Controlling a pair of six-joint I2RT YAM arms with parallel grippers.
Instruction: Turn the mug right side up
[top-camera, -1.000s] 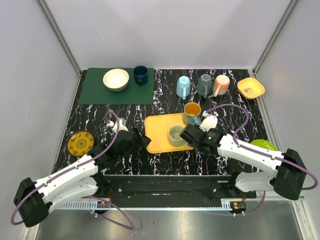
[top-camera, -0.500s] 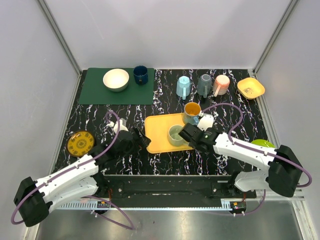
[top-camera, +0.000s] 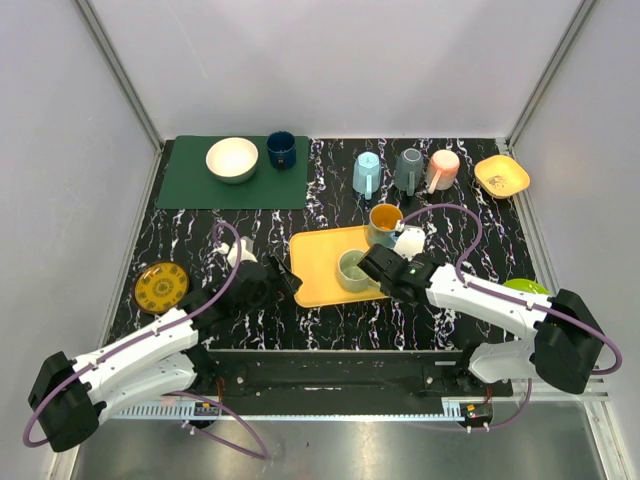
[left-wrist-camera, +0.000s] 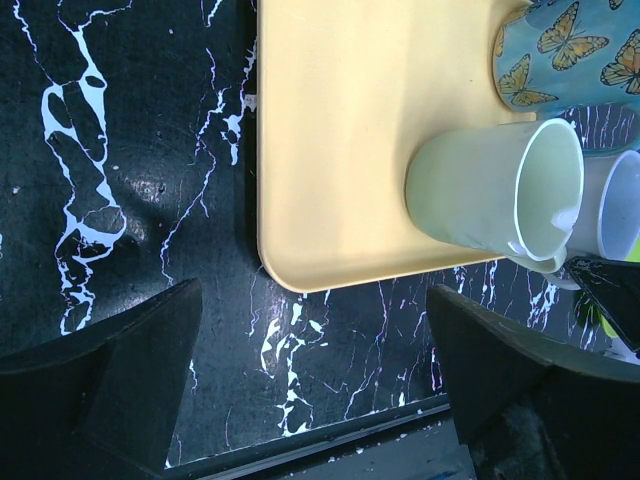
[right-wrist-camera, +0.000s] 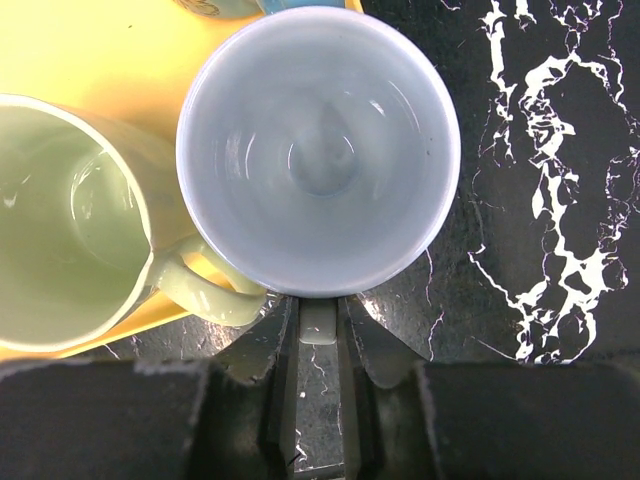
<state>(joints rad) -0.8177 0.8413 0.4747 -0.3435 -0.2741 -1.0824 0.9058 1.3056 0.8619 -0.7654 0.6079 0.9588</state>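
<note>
A white mug (right-wrist-camera: 318, 150) stands mouth up just off the right edge of the yellow tray (top-camera: 322, 262). My right gripper hides it in the top view (top-camera: 411, 241), next to a butterfly mug (top-camera: 384, 225). My right gripper (right-wrist-camera: 318, 335) is shut on the white mug's handle (right-wrist-camera: 318, 322), from the near side. It shows in the top view (top-camera: 402, 258). I cannot tell if the mug touches the table. My left gripper (left-wrist-camera: 315, 400) is open and empty over the black table, left of the tray's near corner (top-camera: 281, 278).
A pale green mug (top-camera: 352, 270) stands upright on the tray, its handle (right-wrist-camera: 205, 295) touching the white mug. Light blue (top-camera: 367, 173), grey (top-camera: 408, 168) and pink (top-camera: 441, 170) mugs and a yellow bowl (top-camera: 501, 176) stand at the back. A green mat (top-camera: 190, 180) holds a white bowl and a blue cup.
My right gripper has come down a little and closed on the white mug's handle, but has not yet moved the mug. The left arm has not moved.
</note>
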